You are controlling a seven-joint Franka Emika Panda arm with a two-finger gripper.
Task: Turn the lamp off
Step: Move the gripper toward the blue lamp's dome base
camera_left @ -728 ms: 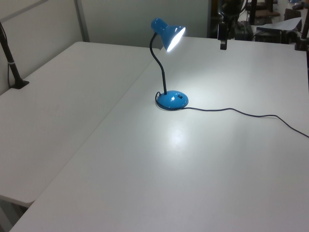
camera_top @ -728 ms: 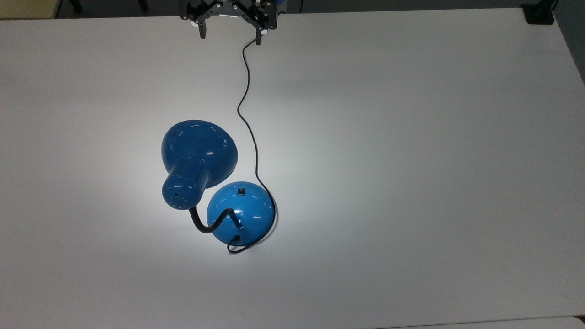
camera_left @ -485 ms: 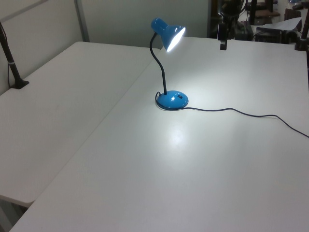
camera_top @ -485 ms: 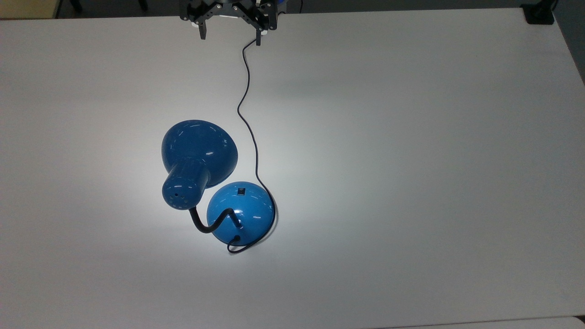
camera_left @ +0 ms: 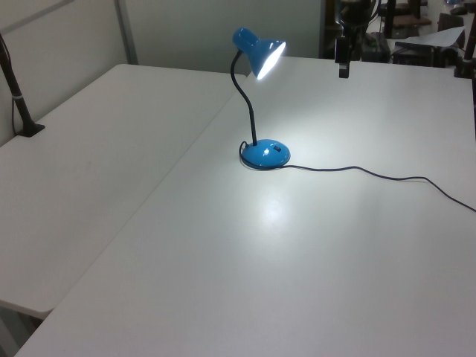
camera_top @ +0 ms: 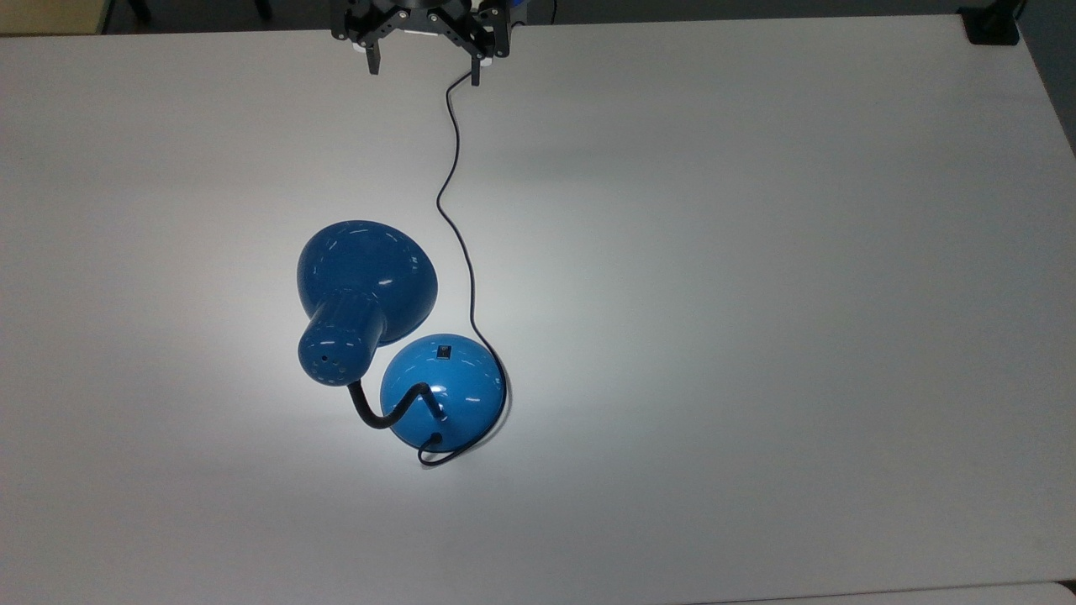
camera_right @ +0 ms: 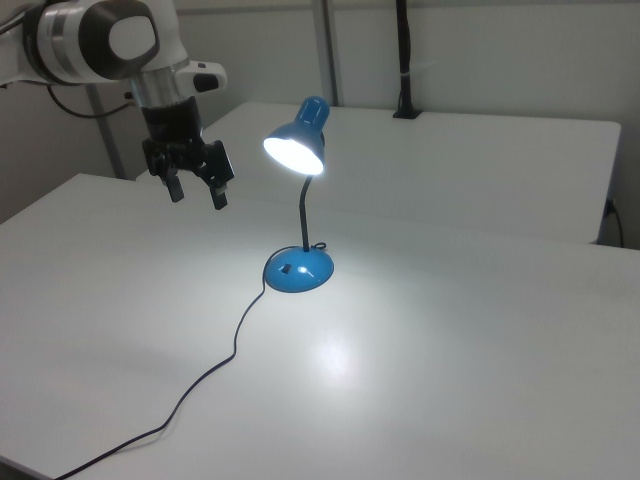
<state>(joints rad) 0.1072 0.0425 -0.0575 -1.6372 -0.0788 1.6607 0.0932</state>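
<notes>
Lamp [camera_right: 298,205] lit, gooseneck upright, shade aimed toward right view's lower left; gripper [camera_right: 197,192] spread, empty, well apart

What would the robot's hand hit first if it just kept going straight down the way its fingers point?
Most likely the bare white table. The hand hangs open, fingers pointing down, off to the right view's left of the lamp. The black cord runs close below in the top view, so brushing it is possible.
</notes>
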